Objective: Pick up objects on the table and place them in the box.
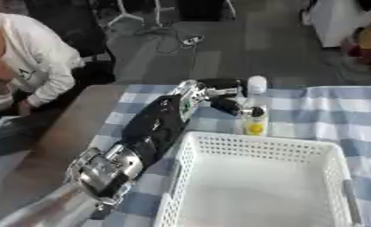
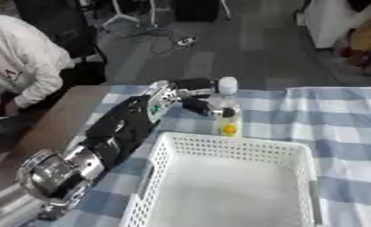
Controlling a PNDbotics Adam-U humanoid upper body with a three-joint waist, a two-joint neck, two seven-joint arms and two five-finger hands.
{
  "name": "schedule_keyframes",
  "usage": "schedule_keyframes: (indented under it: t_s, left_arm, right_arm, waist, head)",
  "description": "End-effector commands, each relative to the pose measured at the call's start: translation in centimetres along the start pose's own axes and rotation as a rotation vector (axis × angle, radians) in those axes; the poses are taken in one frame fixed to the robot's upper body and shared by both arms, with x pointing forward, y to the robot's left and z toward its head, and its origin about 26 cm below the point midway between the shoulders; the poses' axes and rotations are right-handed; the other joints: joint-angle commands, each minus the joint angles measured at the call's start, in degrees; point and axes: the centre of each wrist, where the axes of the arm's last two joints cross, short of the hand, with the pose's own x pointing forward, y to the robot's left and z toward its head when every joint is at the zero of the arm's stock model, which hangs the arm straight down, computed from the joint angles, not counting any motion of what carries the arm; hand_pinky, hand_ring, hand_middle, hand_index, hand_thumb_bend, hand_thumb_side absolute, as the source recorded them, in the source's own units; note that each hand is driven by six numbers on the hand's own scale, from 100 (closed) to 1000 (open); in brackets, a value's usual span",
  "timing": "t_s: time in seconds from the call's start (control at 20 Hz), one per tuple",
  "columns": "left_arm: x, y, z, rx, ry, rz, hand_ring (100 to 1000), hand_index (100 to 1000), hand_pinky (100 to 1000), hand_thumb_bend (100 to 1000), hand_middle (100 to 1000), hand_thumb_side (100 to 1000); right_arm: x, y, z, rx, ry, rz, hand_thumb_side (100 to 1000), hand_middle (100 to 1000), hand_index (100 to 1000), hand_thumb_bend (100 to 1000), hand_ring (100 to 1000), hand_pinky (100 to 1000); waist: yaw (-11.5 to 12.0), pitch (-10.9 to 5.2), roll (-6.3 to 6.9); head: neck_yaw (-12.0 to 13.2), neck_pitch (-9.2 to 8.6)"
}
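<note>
Left arm enters from lower left, runs diagonally up toward centre: silver joint low in view, black forearm above it, silver wrist section near top. Left hand (image 1: 222, 94) at far end of arm, black fingers (image 2: 195, 84) and thumb open round upright bottle (image 1: 255, 108). Right arm, right hand: neither view shows them.

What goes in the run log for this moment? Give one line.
phase: grasp | left hand: open round bottle | bottle: upright on table, behind basket | basket: empty | right hand: not in view
</note>
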Motion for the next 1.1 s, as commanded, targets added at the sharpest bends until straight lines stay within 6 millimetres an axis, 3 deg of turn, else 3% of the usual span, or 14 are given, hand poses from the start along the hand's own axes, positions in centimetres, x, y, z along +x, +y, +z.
schedule_keyframes:
  t_s: [0.05,0.45,0.6,0.8,0.9,0.95,1.0,1.05,1.1]
  left_arm:
    - [0.0,2.2,0.2,0.056,0.0,-0.024,789,976,961,1000,947,1000]
    - [0.2,2.2,-0.1,0.136,-0.026,0.016,756,965,912,1000,936,985]
    - [0.3,1.8,-0.3,0.166,-0.03,0.042,716,953,862,1000,920,938]
    - [0.3,1.2,-0.4,0.242,-0.025,0.111,560,895,691,1000,843,719]
    - [0.2,0.8,-0.5,0.301,-0.009,0.168,397,809,459,1000,731,616]
    - [0.2,0.6,-0.5,0.332,0.001,0.196,397,809,459,1000,731,616]
    - [0.2,0.5,-0.5,0.371,0.012,0.228,215,661,205,826,552,605]
    - [0.2,0.4,-0.5,0.423,0.026,0.265,215,661,205,826,552,605]
    - [0.2,0.3,-0.5,0.469,0.039,0.295,100,498,100,478,405,726]
  right_arm:
    - [0.5,-0.2,-0.9,0.022,-0.017,0.008,1000,790,901,100,705,784]
    - [0.6,-0.4,-1.9,0.051,-0.037,-0.006,1000,790,901,100,705,783]
    - [0.6,-0.4,-2.2,0.064,-0.043,-0.012,1000,790,901,100,705,783]
    - [0.6,-0.5,-2.6,0.08,-0.051,-0.019,1000,789,900,100,705,782]
    - [0.6,-0.5,-2.7,0.085,-0.054,-0.021,1000,789,899,100,705,782]
    - [0.6,-0.5,-2.7,0.087,-0.055,-0.021,1000,789,899,100,705,782]
    - [0.6,-0.5,-2.8,0.089,-0.055,-0.022,1000,789,899,100,704,783]
    - [0.6,-0.5,-2.8,0.091,-0.054,-0.022,1000,789,899,100,704,783]
    - [0.6,-0.5,-2.8,0.092,-0.054,-0.022,1000,789,899,100,704,783]
  waist:
    - [-0.2,-0.54,-0.17]
    - [-1.2,0.27,0.54]
    - [-1.5,0.58,0.78]
    - [-1.9,0.84,0.98]
    - [-2.0,0.93,1.03]
    - [-2.1,0.95,1.05]
    - [-2.1,0.99,1.04]
    - [-2.1,1.01,1.05]
    - [-2.1,1.02,1.04]
  head:
    - [0.6,-1.13]
    - [1.0,-2.18]
    - [1.1,-2.88]
    - [1.5,-3.31]
    - [1.6,-3.43]
    - [1.7,-3.46]
    - [1.7,-3.5]
    - [1.7,-3.49]
    - [1.8,-3.43]
